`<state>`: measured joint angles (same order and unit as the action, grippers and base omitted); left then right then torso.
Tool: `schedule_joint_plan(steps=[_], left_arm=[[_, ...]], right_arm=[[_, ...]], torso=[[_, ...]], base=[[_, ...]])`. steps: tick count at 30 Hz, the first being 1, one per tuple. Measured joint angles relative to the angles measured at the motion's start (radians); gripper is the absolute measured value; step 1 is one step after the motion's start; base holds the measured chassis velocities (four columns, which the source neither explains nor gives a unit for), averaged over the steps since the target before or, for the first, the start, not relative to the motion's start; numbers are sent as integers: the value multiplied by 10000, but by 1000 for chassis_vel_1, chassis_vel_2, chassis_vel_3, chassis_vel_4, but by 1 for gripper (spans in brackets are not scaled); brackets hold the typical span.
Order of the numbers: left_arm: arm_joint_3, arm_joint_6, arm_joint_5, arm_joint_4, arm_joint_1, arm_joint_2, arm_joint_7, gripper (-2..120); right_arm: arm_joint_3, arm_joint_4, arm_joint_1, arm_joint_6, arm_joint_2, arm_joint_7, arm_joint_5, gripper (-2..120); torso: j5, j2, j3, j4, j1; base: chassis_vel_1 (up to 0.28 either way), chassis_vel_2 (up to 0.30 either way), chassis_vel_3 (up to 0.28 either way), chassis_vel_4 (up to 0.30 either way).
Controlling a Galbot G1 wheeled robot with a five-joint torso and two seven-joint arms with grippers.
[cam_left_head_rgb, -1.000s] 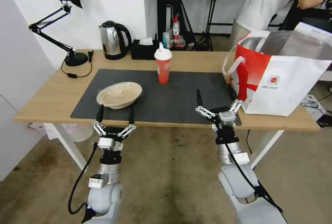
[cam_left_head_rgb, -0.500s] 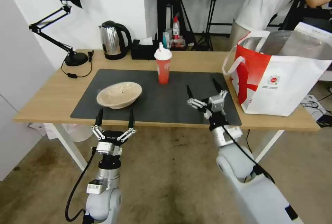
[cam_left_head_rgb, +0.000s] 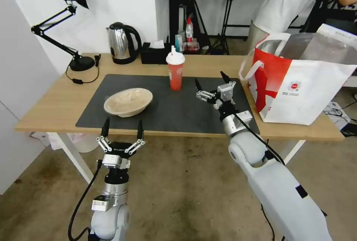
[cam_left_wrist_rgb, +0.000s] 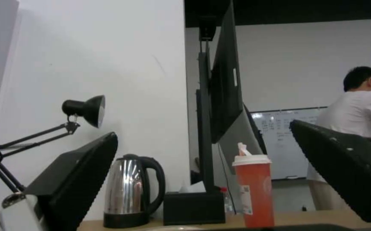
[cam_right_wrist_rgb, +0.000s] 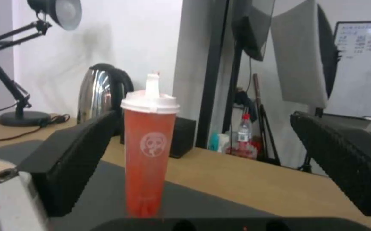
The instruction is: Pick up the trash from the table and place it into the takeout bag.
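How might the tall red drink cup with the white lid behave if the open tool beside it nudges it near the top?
The tall red drink cup with the white lid would probably tip: it is narrow, upright, and tapers toward its base. Its smooth sides may slip. The right tool, open, would likely grip better lower down.

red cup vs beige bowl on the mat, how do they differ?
The red cup is tall, narrow and upright with a white lid; the beige bowl is wide, shallow and open-topped. The red cup stands toward the far edge of the grey mat, nearer the open right gripper; the beige bowl sits at the mat's left, ahead of the open left gripper. Both rest on the mat, ungrasped.
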<state>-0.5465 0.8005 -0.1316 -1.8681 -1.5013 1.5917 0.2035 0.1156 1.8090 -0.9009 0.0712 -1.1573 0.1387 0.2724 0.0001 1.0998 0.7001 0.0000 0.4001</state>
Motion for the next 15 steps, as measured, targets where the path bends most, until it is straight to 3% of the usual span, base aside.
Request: schedule_joint_plan(steps=[15], left_arm=[[-83,1,-39,58,103,0,-9,100]], right_arm=[[-942,-1336,1475,-633,98,-356,1284,100]], torso=[[-1,2,0,0,0]], base=[[0,0,0,0]])
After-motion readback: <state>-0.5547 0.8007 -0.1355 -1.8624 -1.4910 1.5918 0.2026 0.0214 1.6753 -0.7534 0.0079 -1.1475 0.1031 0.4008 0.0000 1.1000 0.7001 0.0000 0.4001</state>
